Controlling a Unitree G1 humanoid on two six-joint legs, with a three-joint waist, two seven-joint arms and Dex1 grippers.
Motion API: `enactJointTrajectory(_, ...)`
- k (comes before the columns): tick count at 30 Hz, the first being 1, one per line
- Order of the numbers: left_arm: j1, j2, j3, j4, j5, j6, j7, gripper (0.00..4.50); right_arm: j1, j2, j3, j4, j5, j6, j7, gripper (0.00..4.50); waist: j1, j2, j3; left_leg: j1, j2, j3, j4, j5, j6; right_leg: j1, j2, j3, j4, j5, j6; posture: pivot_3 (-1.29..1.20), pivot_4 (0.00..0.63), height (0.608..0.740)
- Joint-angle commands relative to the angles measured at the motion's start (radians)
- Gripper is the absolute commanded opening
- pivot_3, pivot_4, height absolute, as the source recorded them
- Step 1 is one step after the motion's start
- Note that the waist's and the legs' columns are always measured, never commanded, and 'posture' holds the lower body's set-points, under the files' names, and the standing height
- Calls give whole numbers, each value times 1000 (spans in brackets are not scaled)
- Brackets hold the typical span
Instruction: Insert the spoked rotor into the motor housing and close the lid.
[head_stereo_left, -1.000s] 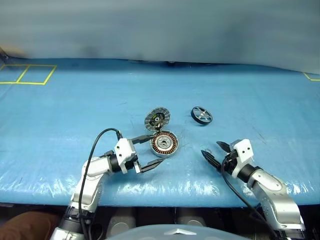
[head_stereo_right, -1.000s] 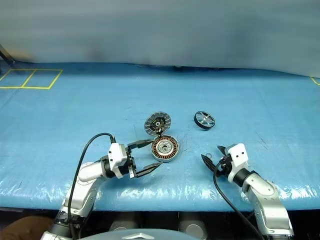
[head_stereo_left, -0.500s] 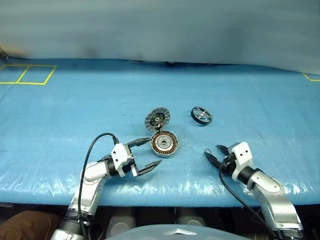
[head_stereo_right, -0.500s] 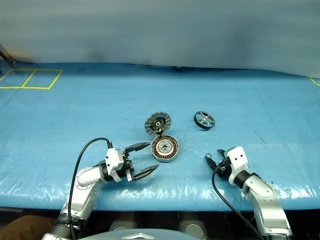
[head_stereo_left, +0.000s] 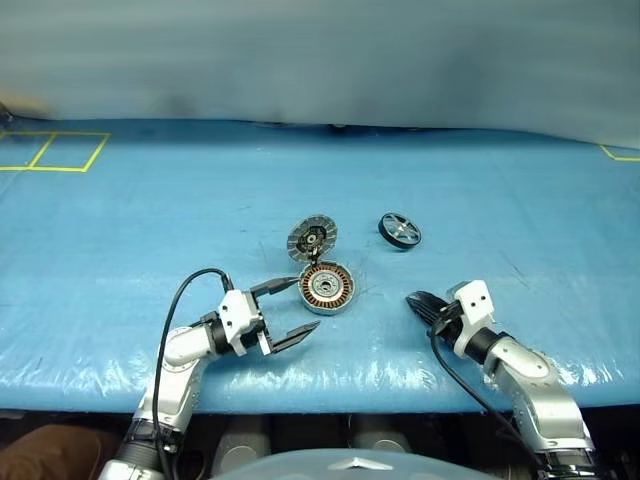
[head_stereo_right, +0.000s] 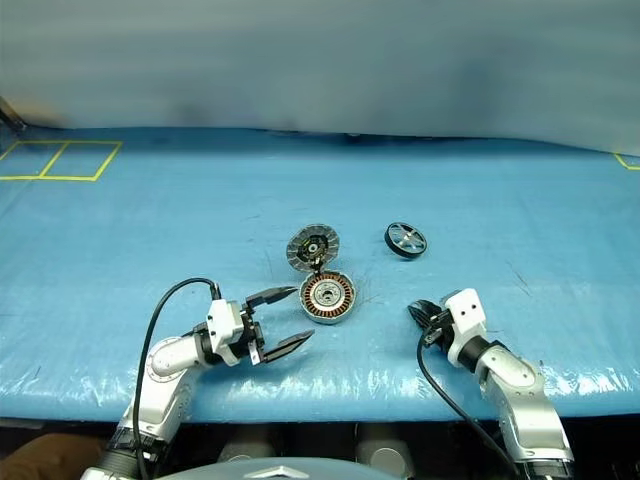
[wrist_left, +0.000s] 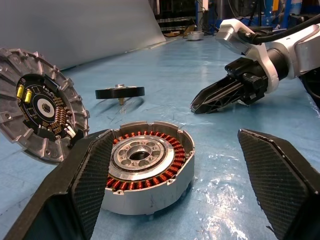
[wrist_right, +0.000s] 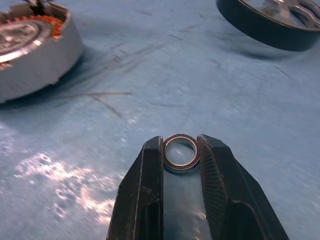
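The motor housing lies on the blue table cover, its copper windings facing up. Its lid stands open behind it, inner face showing. The spoked rotor lies apart, further back to the right. My left gripper is open just left of the housing, with one finger at the housing's near side. My right gripper rests low on the cover to the right of the housing. It is shut on a small ring, which is pinched between its fingertips.
Yellow tape squares mark the far left of the cover, and a yellow corner marks the far right. The table's front edge runs just below both grippers. A grey wall rises behind the table.
My right gripper has shut on the small ring and shifted a little to the left. The left gripper has stayed open beside the housing.
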Motion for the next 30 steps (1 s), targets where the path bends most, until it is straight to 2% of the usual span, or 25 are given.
enactJointTrajectory(1, 5, 1, 8, -4, -8, -40, 2, 4203, -48, -6, 34, -94, 3, -1, 20, 647, -2, 0, 0, 0, 0, 0, 0, 0, 0, 0, 0, 0, 0, 0, 0, 0, 150, 740)
enactJointTrajectory(8, 17, 14, 11, -3, -7, -50, 6, 4203, -153, 4, 136, -114, -28, 16, 40, 647, 0, -1, 0, -6, 0, -1, -1, 0, 0, -5, 0, 0, -2, 0, 0, 0, 150, 740)
enactJointTrajectory(14, 30, 20, 7, 6, 11, -48, 24, 4203, -236, 30, 223, -19, -97, -3, 38, 647, 0, -1, 0, -7, 0, -1, -1, 0, 0, -6, 0, -1, -2, 0, 0, 0, 150, 740)
enactJointTrajectory(30, 54, 29, -8, -7, 41, -30, 72, 4203, -288, 60, 275, 18, -101, -3, 94, 647, -1, -1, 1, -8, 0, -1, -2, 0, 0, -7, 0, -1, -2, 0, -1, 0, 150, 740)
